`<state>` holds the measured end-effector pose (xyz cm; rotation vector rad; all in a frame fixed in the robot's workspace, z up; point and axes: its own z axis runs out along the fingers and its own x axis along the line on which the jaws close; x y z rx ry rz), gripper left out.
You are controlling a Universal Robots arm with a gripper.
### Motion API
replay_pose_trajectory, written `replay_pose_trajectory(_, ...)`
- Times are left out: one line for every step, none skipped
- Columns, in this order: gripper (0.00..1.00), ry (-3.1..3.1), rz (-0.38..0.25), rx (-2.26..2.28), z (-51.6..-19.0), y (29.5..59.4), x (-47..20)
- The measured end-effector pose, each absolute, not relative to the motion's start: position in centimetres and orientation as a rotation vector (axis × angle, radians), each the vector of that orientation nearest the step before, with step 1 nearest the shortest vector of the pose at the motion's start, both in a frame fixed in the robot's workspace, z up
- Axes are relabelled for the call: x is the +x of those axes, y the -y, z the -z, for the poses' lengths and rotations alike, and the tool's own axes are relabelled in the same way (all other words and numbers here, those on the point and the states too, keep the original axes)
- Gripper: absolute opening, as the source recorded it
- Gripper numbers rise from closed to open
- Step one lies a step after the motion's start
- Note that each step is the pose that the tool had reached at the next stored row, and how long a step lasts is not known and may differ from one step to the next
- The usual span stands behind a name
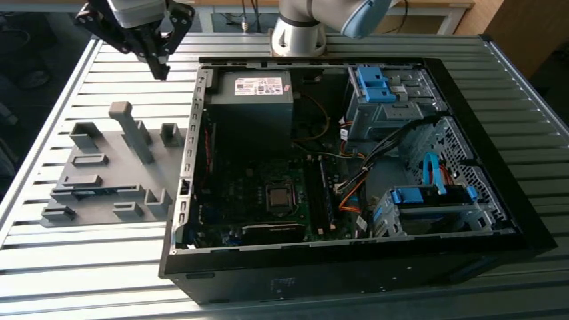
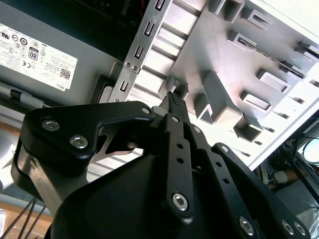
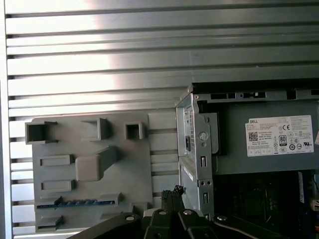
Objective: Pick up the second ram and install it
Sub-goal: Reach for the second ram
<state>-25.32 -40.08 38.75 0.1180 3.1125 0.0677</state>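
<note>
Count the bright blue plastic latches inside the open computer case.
2, both in the case toward the exterior view's right: the upper blue latch and, below it, the lower blue latch. More may be hidden.

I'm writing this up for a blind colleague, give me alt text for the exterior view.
A robot gripper, fingers closed and empty, hangs above a slatted metal table beside an open computer case. On the exterior view's left, a grey holder tray carries a blue-green memory stick lying in a slot.
</note>
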Motion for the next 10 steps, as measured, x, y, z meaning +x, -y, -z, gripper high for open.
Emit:
replay_pose_trajectory(0.11, -3.112, -0.068, 0.118, -38.75, 40.08, -25.34)
replay_pose_trajectory(0.11, -3.113, -0.068, 0.118, -38.75, 40.08, -25.37)
replay_pose_trajectory(0.11, -3.112, -0.068, 0.118, -38.74, 40.08, -25.39)
replay_pose_trajectory(0.11, -3.112, -0.068, 0.118, -38.74, 40.08, -25.41)
replay_pose_trajectory(0.11, -3.112, -0.068, 0.118, -38.74, 40.08, -25.44)
replay_pose_trajectory(0.11, -3.112, -0.068, 0.118, -38.74, 40.09, -25.46)
replay_pose_trajectory(0.11, -3.112, -0.068, 0.118, -38.74, 40.09, -25.49)
replay_pose_trajectory(0.11, -3.112, -0.068, 0.118, -38.74, 40.08, -25.51)
replay_pose_trajectory(0.11, -3.112, -0.068, 0.118, -38.74, 40.08, -25.54)
replay_pose_trajectory(0.11, -3.113, -0.068, 0.118, -38.74, 40.08, -25.56)
